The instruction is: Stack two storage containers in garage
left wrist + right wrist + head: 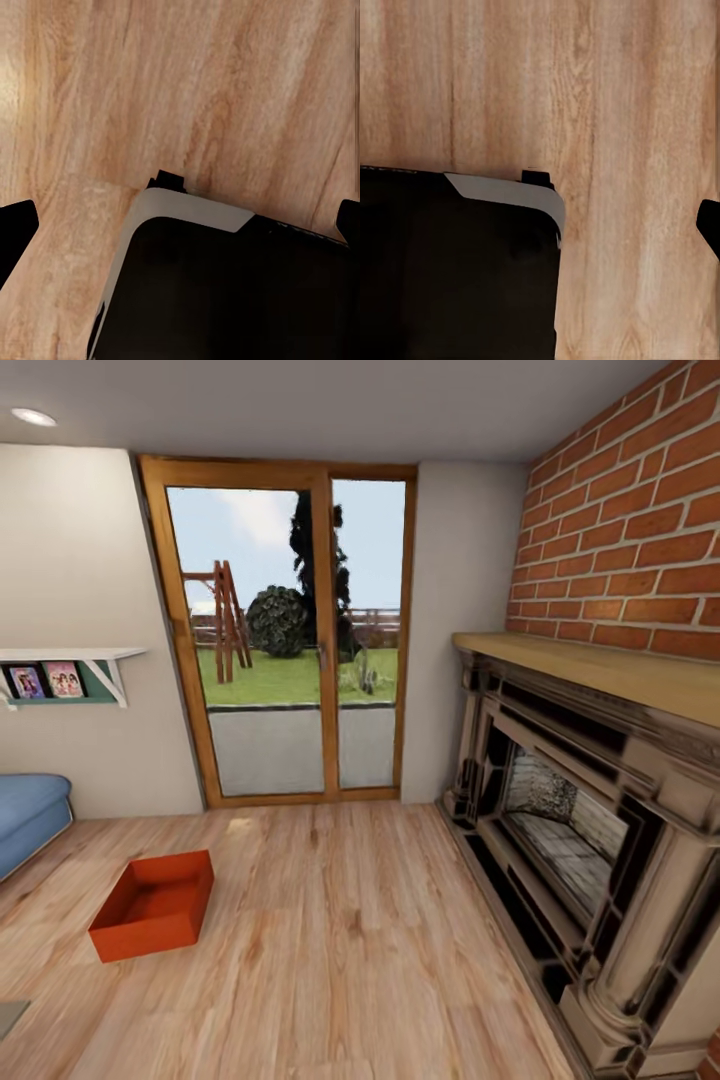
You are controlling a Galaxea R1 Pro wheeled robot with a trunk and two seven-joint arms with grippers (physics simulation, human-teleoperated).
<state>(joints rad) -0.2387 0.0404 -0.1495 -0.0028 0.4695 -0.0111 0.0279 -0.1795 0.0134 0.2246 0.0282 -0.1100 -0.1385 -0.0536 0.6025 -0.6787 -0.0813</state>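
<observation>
We see an evenly bright room: daylight enters through the glass door at 12 o'clock, 1 ceiling lamp glows at 10 o'clock. Shadows stay faint; edges bend and textures look soft.

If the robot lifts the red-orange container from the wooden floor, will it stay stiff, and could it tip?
The storage container has smooth straight walls and sharp edges, so it probably stays stiff. It looks empty, so likely light for its size. It is low and wide and rests flat on the wood-plank floor, so tipping seems unlikely when pushed; gripped by one wall, it might tilt.
</observation>
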